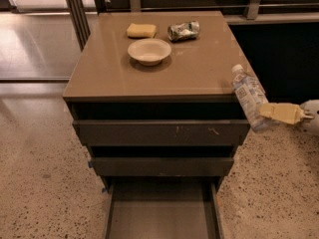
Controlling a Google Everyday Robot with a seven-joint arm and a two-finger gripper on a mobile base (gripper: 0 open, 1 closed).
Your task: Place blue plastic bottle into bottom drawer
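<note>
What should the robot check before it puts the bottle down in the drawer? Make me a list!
1. Grip: the gripper, at the cabinet's right edge, is shut on the blue plastic bottle: ok.
2. The bottom drawer is pulled open: ok.
3. Room inside: the floor in view is bare, but its front end is out of view: cannot tell.
4. Bottle over the drawer: it hangs off to the right, up near the cabinet top: not ok.
5. The bowl, sponge and can are away from the bottle: ok.
</note>
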